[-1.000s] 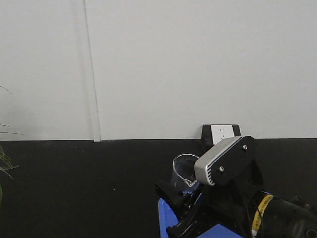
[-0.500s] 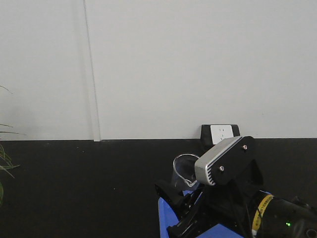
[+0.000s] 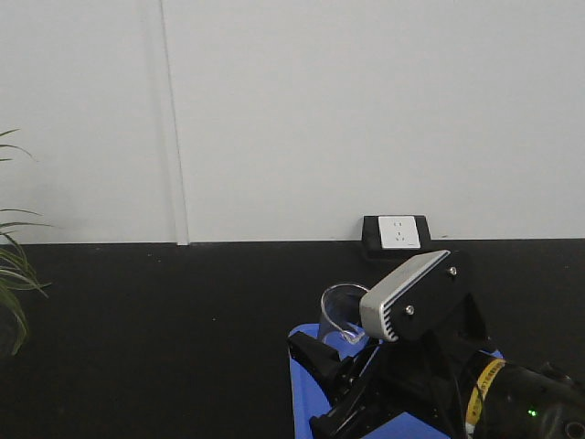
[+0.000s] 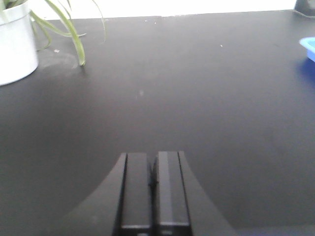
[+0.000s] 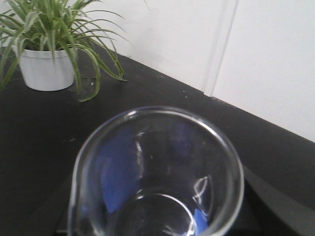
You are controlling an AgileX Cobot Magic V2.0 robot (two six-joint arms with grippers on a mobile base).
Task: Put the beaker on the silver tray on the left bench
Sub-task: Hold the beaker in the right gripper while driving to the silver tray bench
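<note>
Jaws on the right gripper (image 3: 335, 353) pinch the beaker (image 3: 342, 309) upright over the far-left corner of the blue tray (image 3: 304, 389), apparently to carry it level across the bench (image 3: 174, 338), while the left gripper (image 4: 153, 169) rests idle, jaws pressed together, and no silver tray shows.

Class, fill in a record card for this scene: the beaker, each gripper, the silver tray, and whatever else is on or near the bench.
beaker: clear glass, empty, upright, over or on the blue tray
right gripper: shut on the beaker
left gripper: shut, holding nothing, above the black bench
silver tray: not in any view
other things: potted plant in a white pot on the bench; wall socket behind it
</note>
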